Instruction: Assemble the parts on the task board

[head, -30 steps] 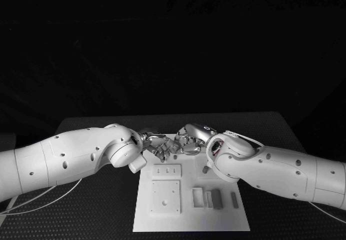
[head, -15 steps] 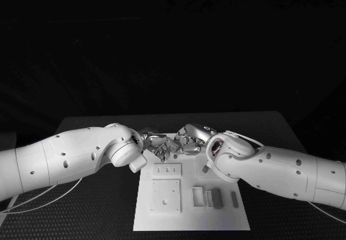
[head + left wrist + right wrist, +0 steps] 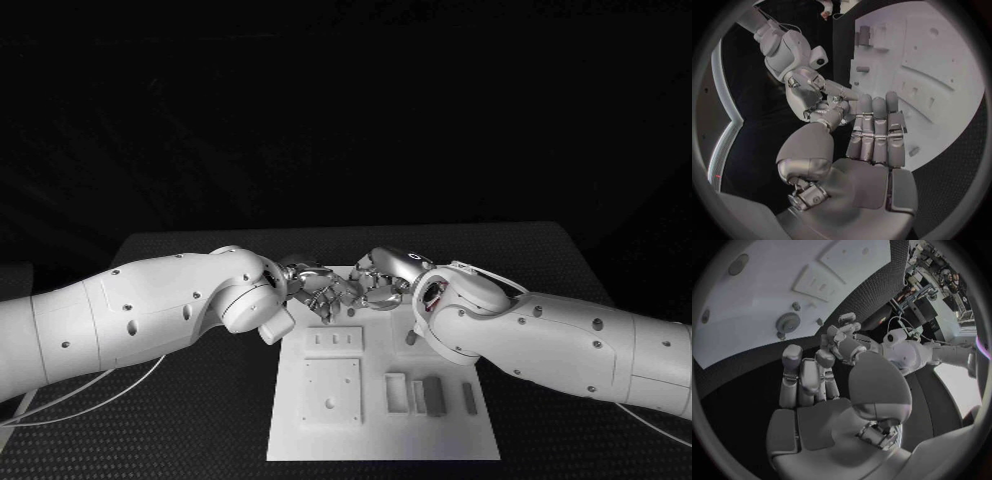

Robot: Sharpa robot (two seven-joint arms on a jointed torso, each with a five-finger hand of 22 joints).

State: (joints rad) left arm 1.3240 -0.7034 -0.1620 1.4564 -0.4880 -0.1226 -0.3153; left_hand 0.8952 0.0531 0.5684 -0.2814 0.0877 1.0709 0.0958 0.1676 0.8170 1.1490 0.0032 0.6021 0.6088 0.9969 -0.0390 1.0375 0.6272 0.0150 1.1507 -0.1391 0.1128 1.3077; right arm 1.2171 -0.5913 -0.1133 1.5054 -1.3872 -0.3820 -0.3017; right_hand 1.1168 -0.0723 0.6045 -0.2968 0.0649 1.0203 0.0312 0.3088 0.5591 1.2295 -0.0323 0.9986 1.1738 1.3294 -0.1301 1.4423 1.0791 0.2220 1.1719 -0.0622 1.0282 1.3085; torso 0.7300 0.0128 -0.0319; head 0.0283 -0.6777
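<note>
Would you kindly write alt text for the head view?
The left hand and the right hand meet fingertip to fingertip over the far end of the white task board, with grey parts standing in its near half on the black table.

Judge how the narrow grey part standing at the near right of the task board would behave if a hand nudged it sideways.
The grey part looks like a slim rigid bar, so it probably would not bend. It seems small beside the task board, so likely light and easily shifted. If it sits in a slot, which I cannot confirm, it may resist; otherwise its narrow shape could tip.

No readable text, label or number anywhere.
</note>
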